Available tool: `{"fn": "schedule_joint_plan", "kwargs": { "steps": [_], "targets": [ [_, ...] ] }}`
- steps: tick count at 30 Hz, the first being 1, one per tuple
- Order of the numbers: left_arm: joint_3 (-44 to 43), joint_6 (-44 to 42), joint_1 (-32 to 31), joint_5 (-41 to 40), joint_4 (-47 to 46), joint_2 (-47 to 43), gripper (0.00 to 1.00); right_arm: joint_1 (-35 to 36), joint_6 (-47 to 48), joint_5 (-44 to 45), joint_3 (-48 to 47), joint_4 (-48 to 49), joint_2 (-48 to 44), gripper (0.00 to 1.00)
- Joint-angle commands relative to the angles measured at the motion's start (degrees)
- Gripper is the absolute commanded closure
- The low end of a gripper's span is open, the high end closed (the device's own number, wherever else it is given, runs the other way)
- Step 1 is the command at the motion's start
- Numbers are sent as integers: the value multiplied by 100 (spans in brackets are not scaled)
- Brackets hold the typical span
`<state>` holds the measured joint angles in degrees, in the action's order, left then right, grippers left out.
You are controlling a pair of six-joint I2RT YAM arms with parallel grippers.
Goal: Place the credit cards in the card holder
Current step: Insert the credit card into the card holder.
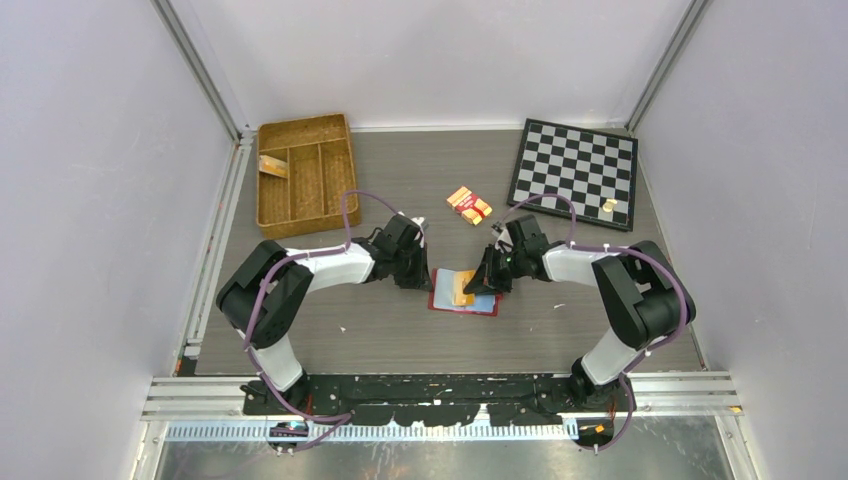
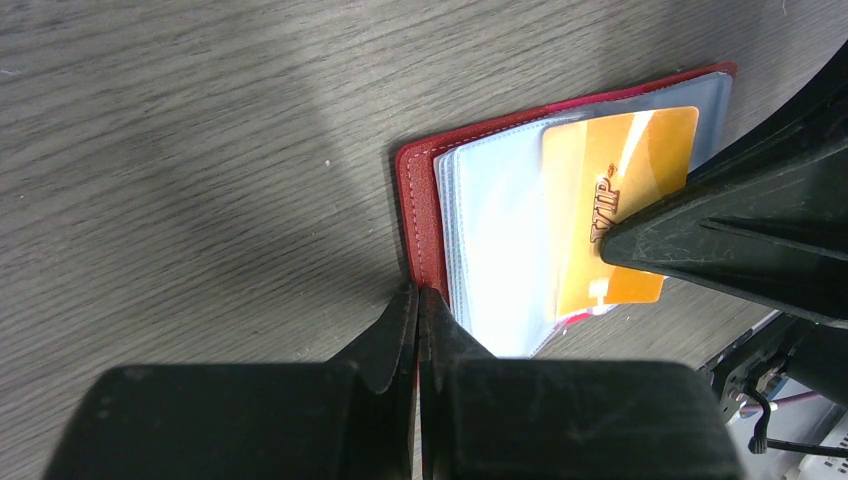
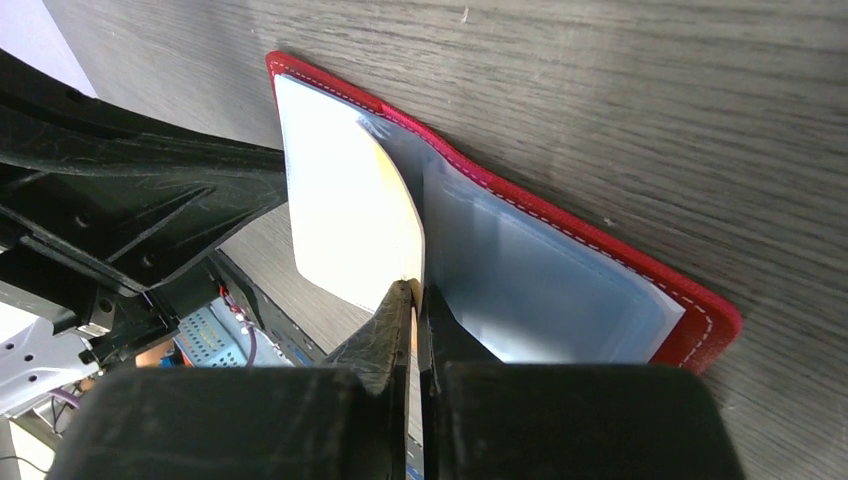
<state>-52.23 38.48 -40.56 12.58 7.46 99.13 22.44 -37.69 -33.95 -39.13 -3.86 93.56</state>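
**Card Holder Lay Open at Table Centre, Both Grippers on It**

The grey wood-grain table (image 1: 400, 340) stood boxed in by plain pale walls (image 1: 420, 60). At its centre lay the dark-red card holder (image 1: 486, 304), spread open with its clear sleeves up. The left gripper (image 2: 420, 300) was clenched, its tips touching the holder's red edge. The right gripper (image 3: 412, 290) pinched an orange credit card (image 2: 610, 200), which lay partly over the sleeves. From the holder, a wicker tray (image 1: 300, 127) sat at eleven o'clock, an orange-and-red banded pack (image 1: 468, 205) at twelve and a chessboard (image 1: 572, 170) at one.
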Motion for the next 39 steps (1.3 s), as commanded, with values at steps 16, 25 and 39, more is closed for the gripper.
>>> {"fn": "schedule_joint_plan", "kwargs": {
  "steps": [16, 25, 39],
  "targets": [
    [109, -49, -190, 25, 155, 113, 100, 309, -179, 968, -112, -41, 332, 70],
    [182, -50, -192, -71, 116, 45, 100, 344, 42, 1583, -498, -1143, -96, 52],
    [184, -64, -190, 21, 15, 52, 100, 575, 309, 2355, -1056, -2149, -592, 39]
  ]
}}
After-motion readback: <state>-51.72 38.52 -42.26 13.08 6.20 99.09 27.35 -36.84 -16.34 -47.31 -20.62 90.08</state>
